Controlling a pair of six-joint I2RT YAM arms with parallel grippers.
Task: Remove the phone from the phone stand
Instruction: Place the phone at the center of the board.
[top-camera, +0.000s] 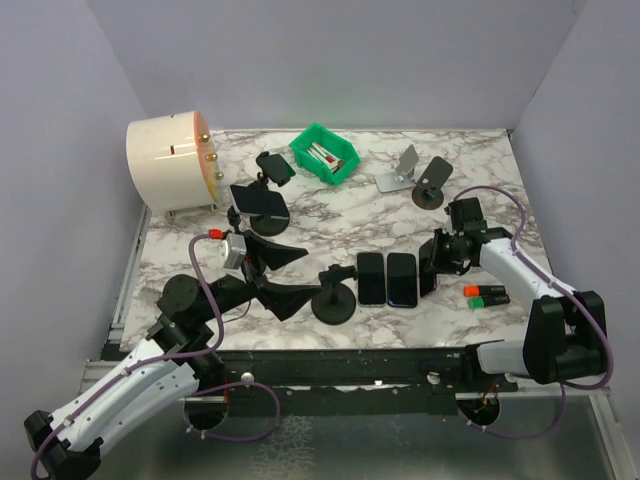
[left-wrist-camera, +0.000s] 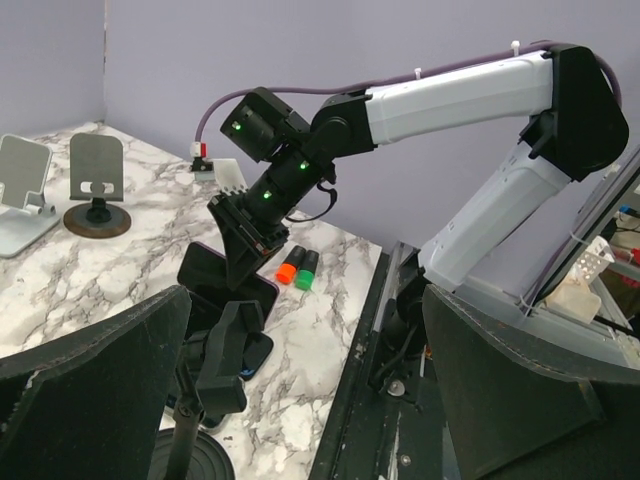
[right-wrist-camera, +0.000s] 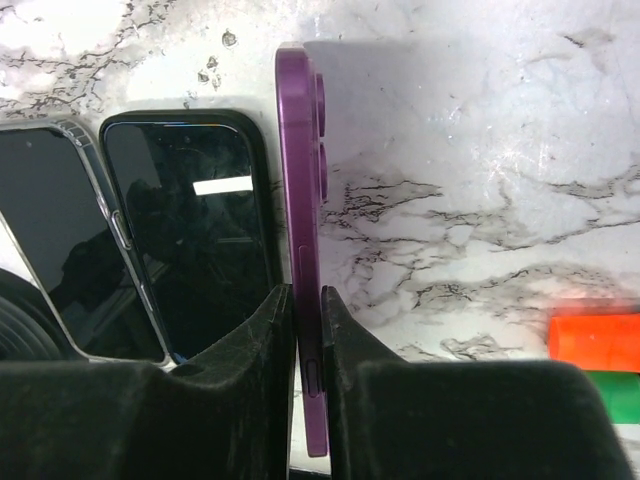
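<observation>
I work over a white bench (top-camera: 330, 215) of grey-veined marble pattern; pale lilac walls (top-camera: 330, 60) close it in along the far edge and both side edges, meeting at the far corners; a black metal rail (top-camera: 330, 365) runs along the near edge; the light is soft and even, the shadows faint.

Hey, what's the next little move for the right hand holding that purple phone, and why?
Probably tip the purple phone flat onto the table, camera side down, then let go. The right hand pinches it on edge, off any stand, close beside a black phone lying flat. Tipping away from that one should keep it from landing on top.
</observation>
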